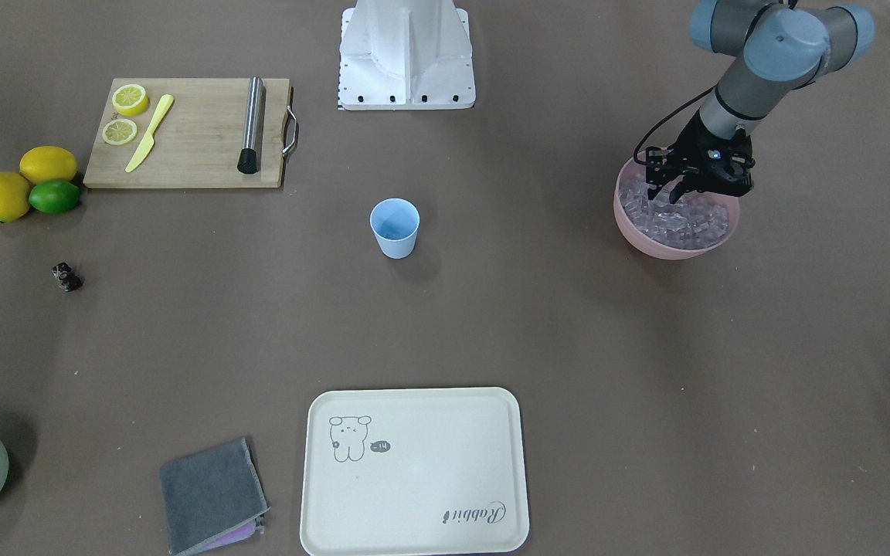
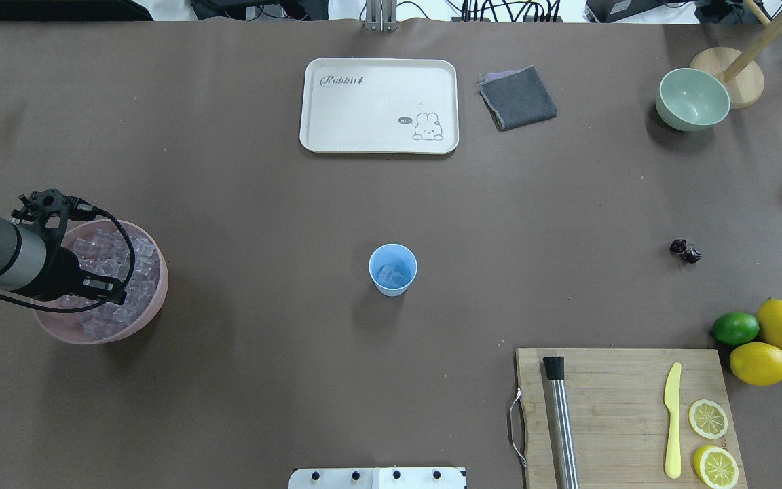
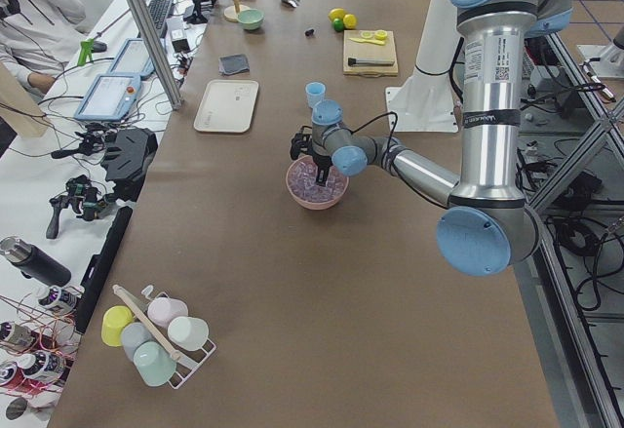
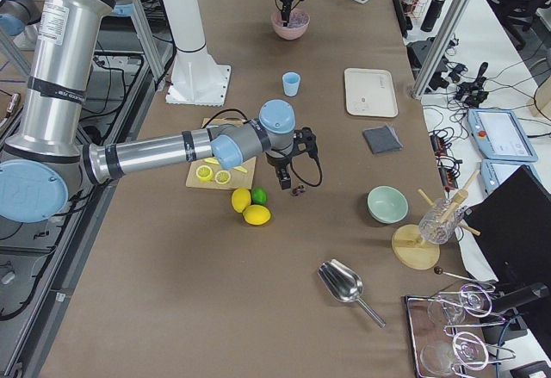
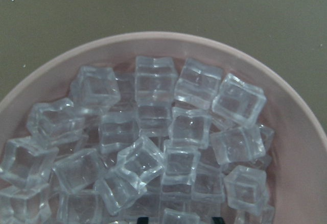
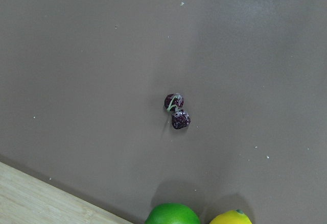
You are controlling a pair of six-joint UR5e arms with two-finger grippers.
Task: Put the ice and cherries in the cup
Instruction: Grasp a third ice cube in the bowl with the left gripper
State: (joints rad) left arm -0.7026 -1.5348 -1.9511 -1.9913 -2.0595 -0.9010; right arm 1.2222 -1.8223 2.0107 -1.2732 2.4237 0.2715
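While the left gripper [image 1: 667,193] hangs over the pink bowl [image 1: 673,249], fingers spread apart just above the heap, the ice [image 5: 148,157] fills that bowl nearly rim to rim. Centre table, the light blue cup [image 2: 393,269] stands upright with a little ice showing inside. The cherries [image 6: 177,112] lie on the bare brown table [image 1: 568,347], under the right gripper [image 4: 284,182]; its fingers are wide apart. A lime [image 2: 735,328] and two lemons [image 2: 771,343] sit near the cherries, beside the cutting board [image 2: 625,414]. Far side: the cream tray [image 2: 379,105], a grey cloth [image 2: 517,97] and a pale green bowl [image 2: 693,99]. The cup stands well apart from everything.
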